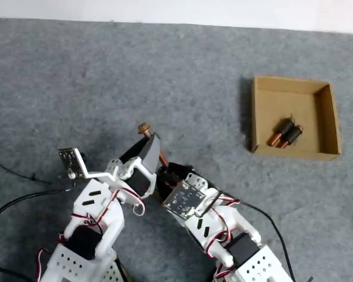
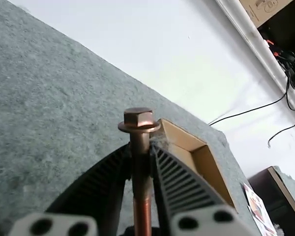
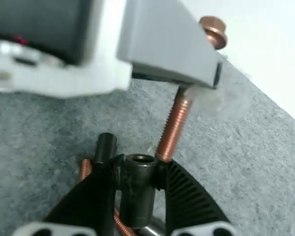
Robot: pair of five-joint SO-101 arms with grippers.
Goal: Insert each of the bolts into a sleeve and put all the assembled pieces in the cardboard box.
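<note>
High view showed two assembled pieces [image 1: 285, 134] lying in the cardboard box [image 1: 294, 86]; right wrist view showed left claw [image 2: 140, 147] pinching bolt [image 3: 174, 125], its tip just beside the sleeve [image 3: 137, 184] clamped in right claw [image 3: 137, 167]

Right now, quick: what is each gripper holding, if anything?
The left gripper is shut on a bolt.
The right gripper is shut on a sleeve.

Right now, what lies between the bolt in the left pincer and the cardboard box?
In the high view the stretch from the bolt to the cardboard box is bare grey felt.
</note>
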